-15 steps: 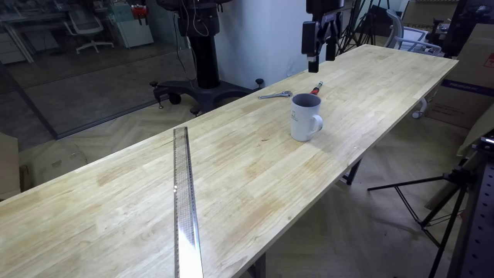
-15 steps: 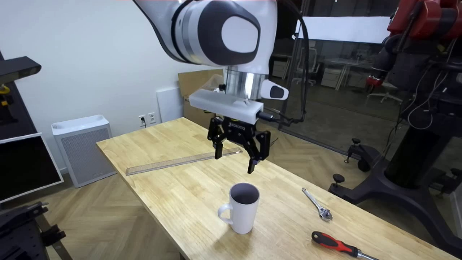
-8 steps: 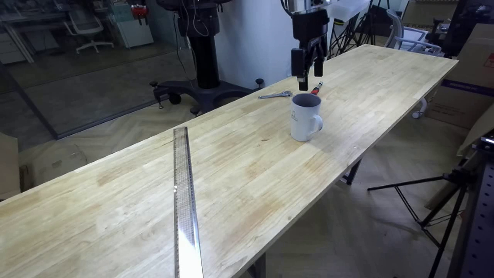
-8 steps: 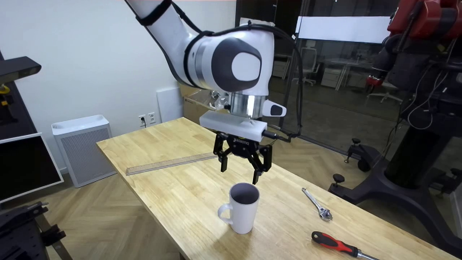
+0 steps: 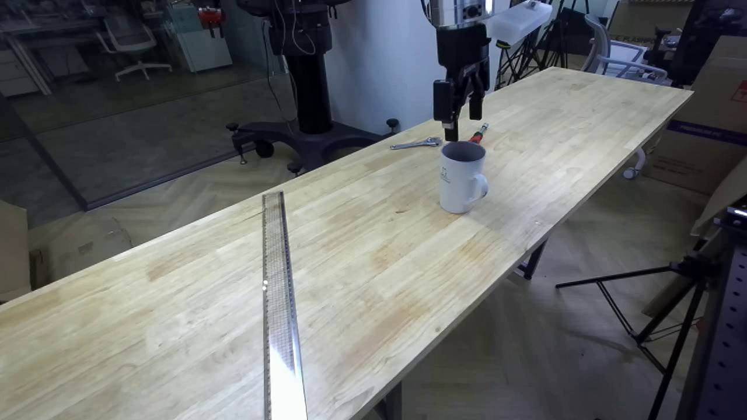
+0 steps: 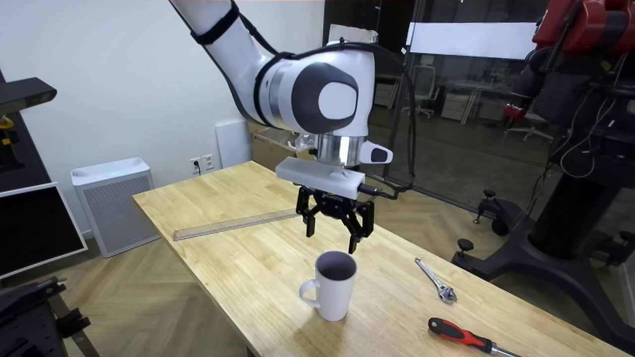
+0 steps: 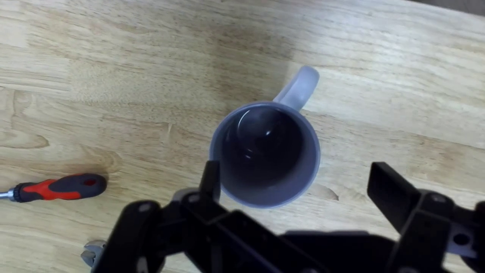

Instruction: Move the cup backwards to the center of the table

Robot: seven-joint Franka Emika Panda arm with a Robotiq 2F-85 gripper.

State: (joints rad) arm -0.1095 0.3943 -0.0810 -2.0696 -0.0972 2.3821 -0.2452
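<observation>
1. Cup (image 6: 336,295): upright on the table (image 6: 238,258), between the ruler (image 5: 280,291) and the screwdriver (image 6: 464,337), with nothing gripping it. Its handle (image 7: 299,85) points toward a long edge of the tabletop.
2. Gripper (image 6: 332,240): fingers spread wide, nothing between them, just above the rim and not centred over it.
3. Likeliest trouble: in the wrist view, the finger (image 7: 210,178) at picture left overlaps the rim. Lowered straight from here, it could strike the rim and shove or topple the cup; I would shift sideways first.
4. Second risk, as I judge it: the walls narrow toward the foot, so flat pads may bite mainly near the top and let the cup tilt or slide.
5. Cup material: pale, smooth, probably glazed ceramic; dark, glossy inside; looped handle.
6. Table: pale wooden staves, streaky grain.
7. Farther out: flat, see-through ruler with a bright edge; screwdriver with a red-and-dark grip; shiny metal wrench (image 6: 435,280).
</observation>
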